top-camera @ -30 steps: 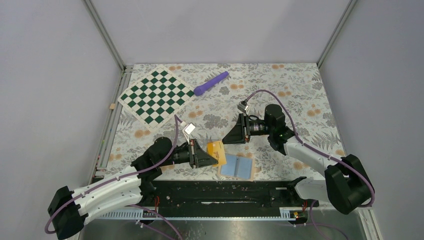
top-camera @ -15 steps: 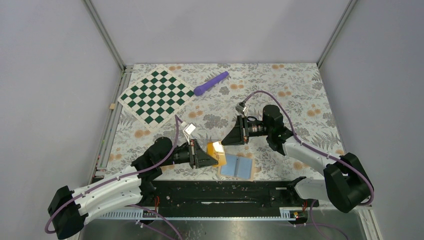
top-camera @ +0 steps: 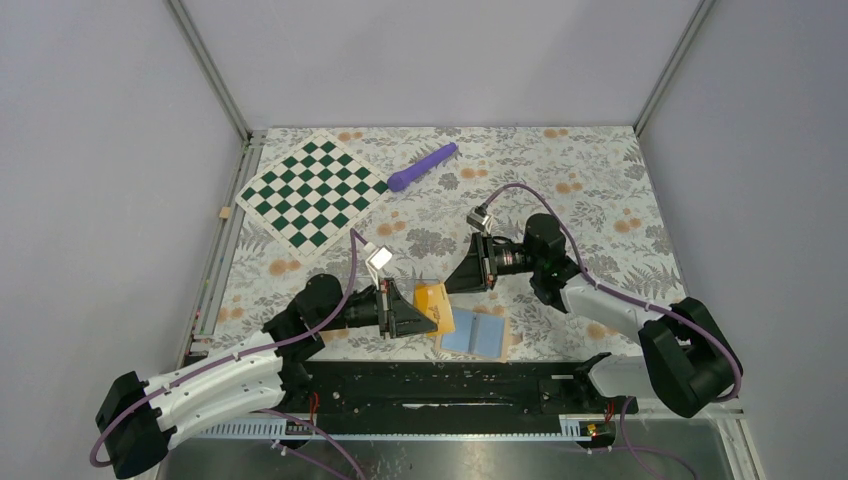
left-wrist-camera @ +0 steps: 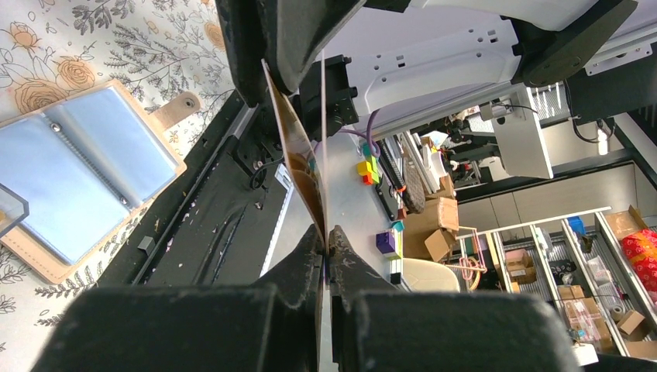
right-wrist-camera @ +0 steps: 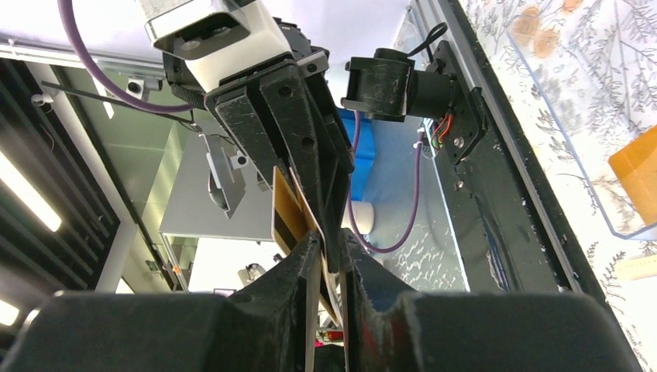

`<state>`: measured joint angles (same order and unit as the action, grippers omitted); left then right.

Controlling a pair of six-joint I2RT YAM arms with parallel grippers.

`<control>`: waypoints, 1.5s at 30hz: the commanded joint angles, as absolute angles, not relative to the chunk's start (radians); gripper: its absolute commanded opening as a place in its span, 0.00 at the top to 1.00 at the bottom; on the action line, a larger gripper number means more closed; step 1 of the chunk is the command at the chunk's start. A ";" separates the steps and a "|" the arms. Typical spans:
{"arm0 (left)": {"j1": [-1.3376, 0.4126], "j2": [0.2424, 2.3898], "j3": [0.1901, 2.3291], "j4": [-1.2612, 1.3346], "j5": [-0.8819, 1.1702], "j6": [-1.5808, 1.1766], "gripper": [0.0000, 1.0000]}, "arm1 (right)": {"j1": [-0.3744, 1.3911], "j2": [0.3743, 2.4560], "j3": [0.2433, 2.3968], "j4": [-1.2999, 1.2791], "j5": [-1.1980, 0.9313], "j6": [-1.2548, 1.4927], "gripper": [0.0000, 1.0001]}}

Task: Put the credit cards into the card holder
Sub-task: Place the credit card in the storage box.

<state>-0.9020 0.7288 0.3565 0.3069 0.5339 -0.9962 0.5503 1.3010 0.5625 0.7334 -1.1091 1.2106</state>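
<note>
Progress: nothing seated yet. Left end effector (left-wrist-camera: 325, 236), arm stretched low to the right, is clamped on a flat orange-yellow plastic credit card (top-camera: 432, 297) held level above the floral bench (top-camera: 600, 190). Just right lies the tan leather-like card holder (top-camera: 478, 335), open, its blue pockets apparently empty. Right end effector (right-wrist-camera: 327, 244), forearm angled down and leftward, has its jaws slightly open at the same card's far edge. Likely a handover; insertion not yet done.

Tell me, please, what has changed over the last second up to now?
The right gripper edged toward the left gripper and narrowed its jaws onto the free end of the credit card, but only the left one grips it. The left gripper stayed clamped; the open card holder, checkered mat and purple tool did not move.
</note>
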 commanded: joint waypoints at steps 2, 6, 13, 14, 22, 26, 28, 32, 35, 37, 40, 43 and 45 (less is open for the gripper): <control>-0.908 0.738 0.407 0.385 0.548 -0.979 1.00 | 0.603 1.293 0.561 0.784 -1.131 1.218 0.78; -0.908 0.750 0.411 0.377 0.516 -0.975 1.00 | 0.652 1.272 0.565 0.730 -1.119 1.181 0.77; -0.906 0.755 0.400 0.360 0.438 -0.976 1.00 | 0.700 1.269 0.501 0.804 -1.117 1.208 0.74; -0.907 0.755 0.392 0.367 0.431 -0.980 1.00 | 0.701 1.273 0.492 0.836 -1.118 1.233 0.75; -0.905 0.771 0.328 0.434 0.386 -1.032 0.98 | 0.704 1.304 0.483 0.973 -1.121 1.319 1.00; -0.906 0.785 0.292 0.472 0.353 -1.065 0.95 | 0.704 1.287 0.483 0.879 -1.093 1.267 1.00; -0.906 0.797 0.269 0.504 0.345 -1.087 0.95 | 0.702 1.255 0.503 0.711 -1.058 1.168 1.00; -0.906 0.840 0.228 0.571 0.351 -1.121 0.94 | 0.697 1.166 0.606 0.221 -0.935 0.864 1.00; -0.906 0.871 0.208 0.615 0.362 -1.134 0.94 | 0.679 1.130 0.660 0.041 -0.868 0.762 1.00; -0.906 0.885 0.200 0.633 0.364 -1.141 0.92 | 0.657 1.119 0.663 0.038 -0.861 0.769 1.00; -0.906 0.899 0.196 0.643 0.365 -1.141 0.91 | 0.626 1.108 0.659 0.031 -0.849 0.773 1.00; -0.906 0.906 0.190 0.644 0.363 -1.139 0.92 | 0.607 1.094 0.666 0.012 -0.836 0.766 1.00; -0.906 0.911 0.184 0.654 0.365 -1.140 0.96 | 0.604 1.084 0.680 -0.026 -0.819 0.748 1.00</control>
